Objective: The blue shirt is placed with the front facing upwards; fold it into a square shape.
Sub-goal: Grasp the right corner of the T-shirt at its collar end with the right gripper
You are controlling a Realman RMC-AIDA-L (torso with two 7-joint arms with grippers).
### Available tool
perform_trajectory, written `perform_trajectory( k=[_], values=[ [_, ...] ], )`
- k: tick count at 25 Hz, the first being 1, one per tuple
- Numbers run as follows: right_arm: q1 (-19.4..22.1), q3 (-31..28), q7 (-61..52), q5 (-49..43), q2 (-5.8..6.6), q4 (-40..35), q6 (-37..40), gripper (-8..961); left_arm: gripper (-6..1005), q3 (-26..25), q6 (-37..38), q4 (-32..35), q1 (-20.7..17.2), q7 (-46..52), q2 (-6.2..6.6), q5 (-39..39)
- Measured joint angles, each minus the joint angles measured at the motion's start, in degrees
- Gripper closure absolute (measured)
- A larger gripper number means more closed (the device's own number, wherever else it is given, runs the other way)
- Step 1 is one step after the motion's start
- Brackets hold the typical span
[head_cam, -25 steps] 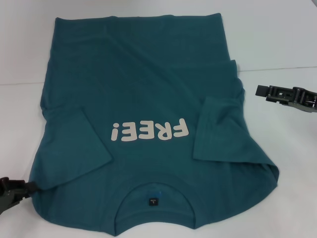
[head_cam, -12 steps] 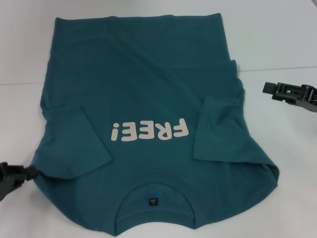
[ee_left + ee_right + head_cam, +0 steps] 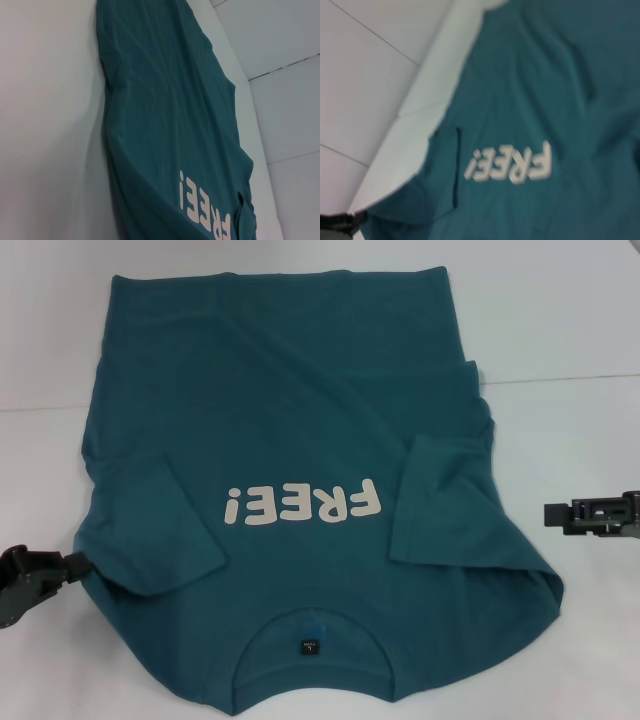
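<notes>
The blue shirt (image 3: 300, 420) lies mostly flat on the white table (image 3: 570, 330), front up, with its "FREE!" lettering (image 3: 303, 505) and collar label (image 3: 311, 646) towards me. Both sleeves are folded inward onto the chest, one on the left (image 3: 150, 530) and one on the right (image 3: 445, 500). My left gripper (image 3: 75, 566) is at the shirt's near-left shoulder edge, holding up the cloth. My right gripper (image 3: 548, 513) hovers beside the shirt's right side, clear of the cloth. The shirt also shows in the left wrist view (image 3: 165, 125) and the right wrist view (image 3: 545, 90).
A thin seam (image 3: 560, 378) crosses the white table behind the shirt's middle. Bare table lies to the left (image 3: 40, 460) and right (image 3: 580, 440) of the shirt. The shirt's collar end reaches the near edge of the head view.
My right gripper has moved nearer to me, from beside the shirt's middle to beside its sleeve. My left gripper has shifted farther from me, up to the shirt's shoulder edge. The shirt's near-left shoulder edge has been lifted and drawn inward.
</notes>
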State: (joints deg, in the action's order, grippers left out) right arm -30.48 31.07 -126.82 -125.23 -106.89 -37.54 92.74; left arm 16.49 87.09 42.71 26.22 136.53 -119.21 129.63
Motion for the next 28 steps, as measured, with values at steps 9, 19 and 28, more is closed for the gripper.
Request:
perform_trajectory(
  k=[9,19,28],
  values=[
    [-0.24,0.02,-3.12,-3.01,0.36,0.14,-1.73,283,960,0.12,-1.40,-1.37,0.80,-0.03,0.39,0.20],
    [-2.77,0.42,-11.79,-11.25,-0.25,1.52,-5.91,284,960,0.15,-1.77,-1.43,0.66,-0.04,0.36,0.27],
    [-2.74,1.67,-14.06,-13.12,-0.70,1.86,-11.28,295,960,0.06,-2.21,-2.29,0.30,-0.73,0.23,0.06]
  ],
)
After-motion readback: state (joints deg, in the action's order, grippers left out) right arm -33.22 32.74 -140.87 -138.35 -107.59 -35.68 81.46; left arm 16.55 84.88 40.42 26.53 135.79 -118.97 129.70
